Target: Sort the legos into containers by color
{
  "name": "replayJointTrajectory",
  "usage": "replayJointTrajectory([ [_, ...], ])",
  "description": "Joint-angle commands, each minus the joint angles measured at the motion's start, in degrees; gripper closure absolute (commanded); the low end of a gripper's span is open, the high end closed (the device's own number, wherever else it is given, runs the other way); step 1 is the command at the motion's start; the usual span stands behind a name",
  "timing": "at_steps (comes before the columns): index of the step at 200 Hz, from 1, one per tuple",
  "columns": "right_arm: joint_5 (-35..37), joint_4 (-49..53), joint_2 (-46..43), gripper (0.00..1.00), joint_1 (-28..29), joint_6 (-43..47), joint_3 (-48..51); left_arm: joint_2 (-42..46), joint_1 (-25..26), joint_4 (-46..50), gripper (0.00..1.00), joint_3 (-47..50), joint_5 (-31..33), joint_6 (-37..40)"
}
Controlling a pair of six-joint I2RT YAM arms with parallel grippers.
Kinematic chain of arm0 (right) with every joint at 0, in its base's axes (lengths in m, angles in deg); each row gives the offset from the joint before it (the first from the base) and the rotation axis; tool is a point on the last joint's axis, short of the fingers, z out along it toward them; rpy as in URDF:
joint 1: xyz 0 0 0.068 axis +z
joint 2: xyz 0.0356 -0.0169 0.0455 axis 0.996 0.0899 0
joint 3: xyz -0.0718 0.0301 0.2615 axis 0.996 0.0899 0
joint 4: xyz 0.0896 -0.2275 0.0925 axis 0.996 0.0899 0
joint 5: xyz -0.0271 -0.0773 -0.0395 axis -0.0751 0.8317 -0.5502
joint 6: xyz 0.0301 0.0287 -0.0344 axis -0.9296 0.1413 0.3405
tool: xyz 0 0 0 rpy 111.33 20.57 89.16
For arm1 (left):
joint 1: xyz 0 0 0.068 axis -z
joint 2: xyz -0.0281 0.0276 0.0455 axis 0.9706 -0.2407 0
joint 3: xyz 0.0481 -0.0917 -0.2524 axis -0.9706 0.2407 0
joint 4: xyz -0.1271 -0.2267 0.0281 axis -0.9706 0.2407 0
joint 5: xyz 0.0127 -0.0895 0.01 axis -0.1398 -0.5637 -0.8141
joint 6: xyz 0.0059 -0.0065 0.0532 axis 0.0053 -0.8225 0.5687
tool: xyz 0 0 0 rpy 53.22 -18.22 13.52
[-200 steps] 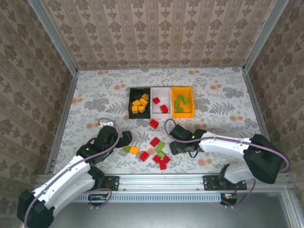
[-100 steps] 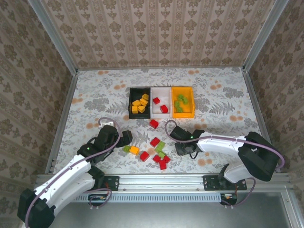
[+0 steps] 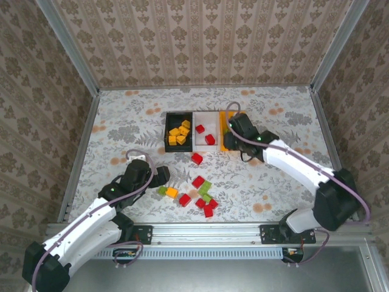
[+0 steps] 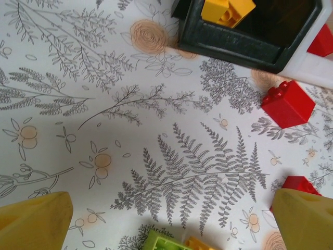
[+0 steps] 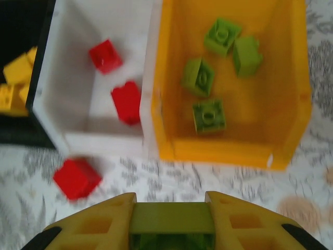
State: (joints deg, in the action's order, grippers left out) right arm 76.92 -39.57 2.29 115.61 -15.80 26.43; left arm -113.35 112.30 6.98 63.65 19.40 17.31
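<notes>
White bin (image 3: 205, 114): middle of the row of three containers; two red bricks (image 5: 126, 101) lay inside it.
Black bin (image 3: 169, 131): touching the white bin on the left arm's side; it held several orange-yellow bricks (image 3: 180, 132).
Orange-yellow bin (image 5: 223, 151): touching the white bin on the right arm's side; four lime green bricks (image 5: 208, 115) lay in it.
Right gripper (image 5: 171, 211): raised near the white bin, on the orange-yellow bin's side; jaws clamped on a lime green brick (image 5: 171, 229), one finger against each side.
Left gripper (image 4: 166, 208): well apart from the white bin, toward the arm bases; jaws wide apart, low over the table (image 4: 78, 104).
Lone red brick (image 3: 197, 158): on the table just in front of the white bin, apart from its wall.
Loose cluster (image 3: 197, 194): farther from the white bin, toward the arm bases; red and lime green bricks with one orange-yellow piece (image 3: 172, 192), just beside the left gripper.
</notes>
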Motion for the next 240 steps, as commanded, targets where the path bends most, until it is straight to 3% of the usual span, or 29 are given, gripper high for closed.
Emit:
replayJointTrajectory([
  [1,1.7,-2.5,8.8,0.68,-2.5,1.2,-5.2,0.3,-0.5,0.8,0.0,-2.0,-0.6,0.1],
  [42,3.3,-1.0,21.2,0.66,-5.9,0.4,-16.6,0.7,-0.6,0.6,0.0,-1.8,-1.7,-0.1],
  [51,2.8,-0.7,22.6,0.58,-6.3,0.5,-18.3,0.7,-0.6,0.7,0.0,-1.8,-1.9,0.0],
  [69,1.7,0.4,23.3,0.33,-6.3,1.3,-20.4,0.7,-0.6,0.7,0.0,-1.9,-2.0,0.2],
  [81,1.2,0.4,21.7,0.27,-6.0,1.3,-19.9,0.7,-0.6,0.8,0.0,-2.0,-1.9,0.3],
  [114,-1.8,-0.3,12.4,0.24,-2.4,1.3,-11.6,1.1,-0.6,0.5,0.0,-2.1,-1.7,0.4],
  [179,-10.6,5.6,-6.4,0.27,15.0,6.1,10.7,1.4,-1.1,0.9,0.0,-1.8,-1.4,0.5],
  [222,-9.1,12.0,-9.6,0.32,24.6,5.0,18.5,1.3,-1.5,0.0,0.0,-0.9,-1.6,0.2],
  [240,-10.3,11.7,-9.7,0.27,27.8,4.0,20.1,1.1,-1.6,0.0,0.0,-0.8,-1.5,0.1],
])
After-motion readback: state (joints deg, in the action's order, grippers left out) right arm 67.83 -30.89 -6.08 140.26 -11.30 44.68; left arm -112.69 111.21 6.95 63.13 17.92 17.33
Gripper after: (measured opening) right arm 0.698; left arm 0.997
